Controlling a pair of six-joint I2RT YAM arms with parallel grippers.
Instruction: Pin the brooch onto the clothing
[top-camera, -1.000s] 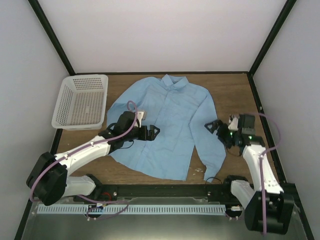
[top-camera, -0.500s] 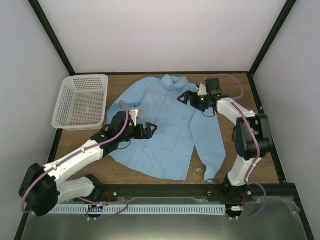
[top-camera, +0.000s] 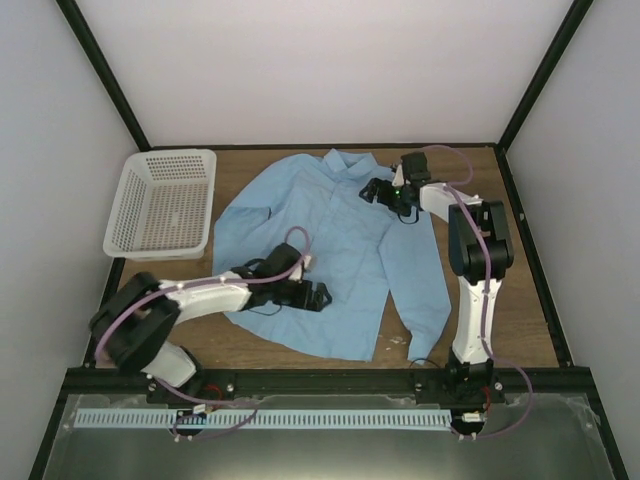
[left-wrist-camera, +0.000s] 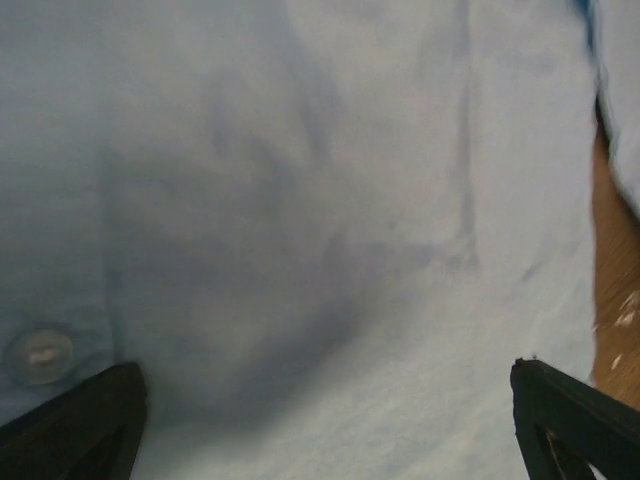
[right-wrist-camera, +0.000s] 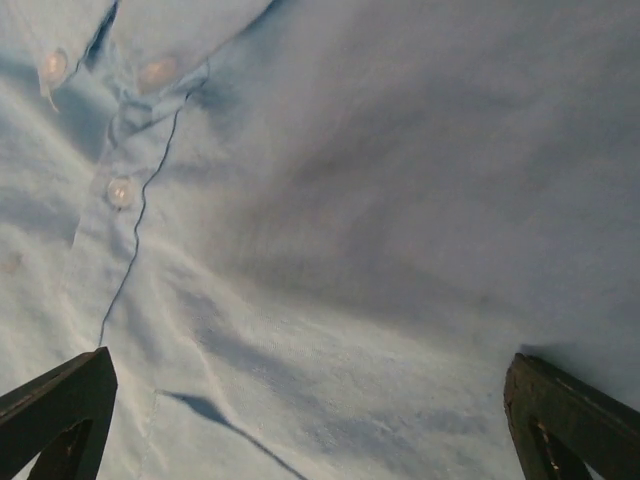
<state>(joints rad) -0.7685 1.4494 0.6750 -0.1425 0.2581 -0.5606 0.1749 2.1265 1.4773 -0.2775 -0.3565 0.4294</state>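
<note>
Wooden table (top-camera: 505, 215) carries everything we see. On its middle the light blue shirt (top-camera: 340, 250) lies spread front-up, collar toward the far edge, hem toward the near edge, one sleeve running down along the right side. The white mesh basket (top-camera: 175, 153) sits in the far left corner, just beside the shirt's other sleeve. Our left gripper (top-camera: 318, 297) hangs low over the shirt's lower front near the hem, jaws spread wide with nothing in them. Our right gripper (top-camera: 375, 190) hangs over the upper chest just right of the collar, jaws equally wide and holding nothing. A pale placket button (right-wrist-camera: 120, 192) shows in the right wrist view. We cannot pick out the brooch in any view.
</note>
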